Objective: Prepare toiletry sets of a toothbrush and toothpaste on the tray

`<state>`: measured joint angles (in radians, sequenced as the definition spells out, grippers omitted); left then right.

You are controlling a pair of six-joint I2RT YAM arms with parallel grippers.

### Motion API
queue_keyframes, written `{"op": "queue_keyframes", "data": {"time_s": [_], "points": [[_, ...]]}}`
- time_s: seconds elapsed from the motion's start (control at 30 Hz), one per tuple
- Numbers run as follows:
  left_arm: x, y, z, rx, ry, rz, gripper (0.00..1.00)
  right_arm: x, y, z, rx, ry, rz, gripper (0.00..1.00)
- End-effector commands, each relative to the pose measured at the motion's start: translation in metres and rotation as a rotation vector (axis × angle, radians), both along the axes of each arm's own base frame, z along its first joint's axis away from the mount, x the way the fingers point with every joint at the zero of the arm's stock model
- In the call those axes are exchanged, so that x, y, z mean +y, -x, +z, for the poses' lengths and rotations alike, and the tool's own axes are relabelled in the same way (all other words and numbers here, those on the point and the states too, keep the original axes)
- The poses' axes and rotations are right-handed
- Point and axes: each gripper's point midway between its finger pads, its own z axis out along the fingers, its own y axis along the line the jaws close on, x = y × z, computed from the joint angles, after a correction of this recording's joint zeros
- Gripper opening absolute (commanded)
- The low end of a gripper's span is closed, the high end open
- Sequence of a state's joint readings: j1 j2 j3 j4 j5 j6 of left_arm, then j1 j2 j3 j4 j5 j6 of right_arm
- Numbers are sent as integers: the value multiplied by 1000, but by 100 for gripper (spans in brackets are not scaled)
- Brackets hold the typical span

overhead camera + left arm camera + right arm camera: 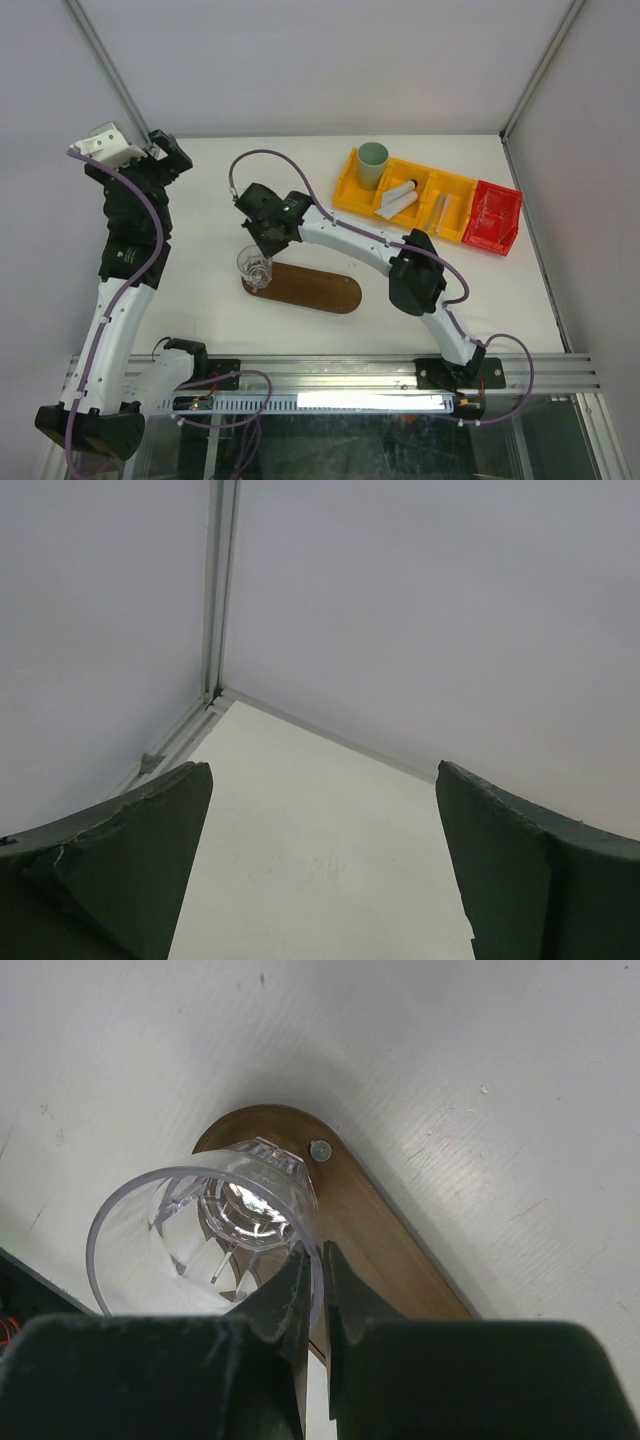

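Toiletry sets [402, 196] lie in the yellow bin [352, 192] at the white table's [300, 180] far right, well apart from the tray [320, 292]. We see our right gripper [312, 1260] pinched on the rim of a clear glass [240, 1200] at the tray's left end; our left gripper [322, 780] hangs spread wide above the table's far-left corner, between pale walls [420, 600].

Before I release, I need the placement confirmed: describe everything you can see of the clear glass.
The clear glass is a transparent, empty tumbler with a ribbed, faceted base, standing upright. It is over the rounded end of the brown wooden tray nearer the left arm. The right gripper pinches its wall at the rim, one finger inside, one outside. Whether its base rests on the tray is unclear.
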<state>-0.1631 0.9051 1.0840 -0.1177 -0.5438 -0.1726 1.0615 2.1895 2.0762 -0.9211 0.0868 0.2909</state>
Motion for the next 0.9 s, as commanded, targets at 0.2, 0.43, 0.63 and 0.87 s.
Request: {"op": "queue_keyframes", "data": {"time_s": [0.2, 0.43, 0.63, 0.87], "points": [[0, 1, 16, -65, 12, -12, 99, 15, -6, 26, -61, -60, -15, 0], [0, 0, 17, -66, 14, -19, 99, 18, -1, 24, -54, -57, -6, 0], [0, 0, 16, -66, 15, -20, 99, 20, 3, 23, -53, -59, 0, 1], [-1, 0, 18, -73, 22, -36, 99, 18, 3, 21, -59, -49, -4, 2]]}}
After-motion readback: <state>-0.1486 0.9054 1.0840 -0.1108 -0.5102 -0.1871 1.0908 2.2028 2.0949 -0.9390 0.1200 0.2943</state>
